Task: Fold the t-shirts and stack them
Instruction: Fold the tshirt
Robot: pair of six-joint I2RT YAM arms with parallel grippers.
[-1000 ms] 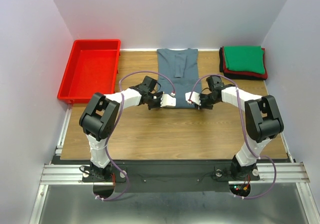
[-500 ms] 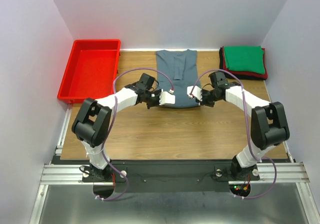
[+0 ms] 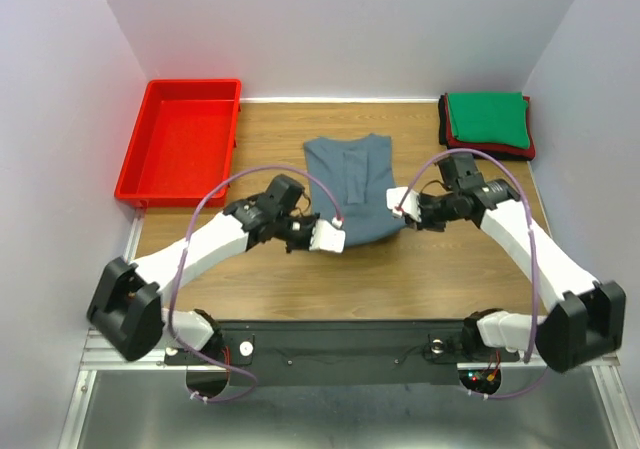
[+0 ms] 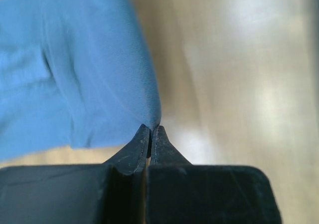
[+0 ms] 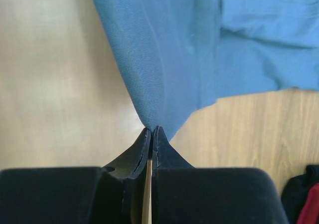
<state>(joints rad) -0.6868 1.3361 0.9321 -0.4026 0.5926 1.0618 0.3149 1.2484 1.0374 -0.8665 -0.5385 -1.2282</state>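
The left tool (image 4: 150,130) is pinched shut on the near-left hem corner of the slate blue-grey t-shirt (image 3: 348,184), and the right tool (image 5: 151,131) likewise on the near-right corner (each arm nearest its own side). From both, the shirt runs lengthwise toward the far edge of the worktop (image 3: 420,269), mid-width, so a fold would likely carry hem toward collar. How many layers each pinch holds is hidden, and the wrist views are blurred.

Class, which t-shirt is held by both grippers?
The blue-grey t-shirt at mid-table; the green t-shirt lies folded at far right, untouched.
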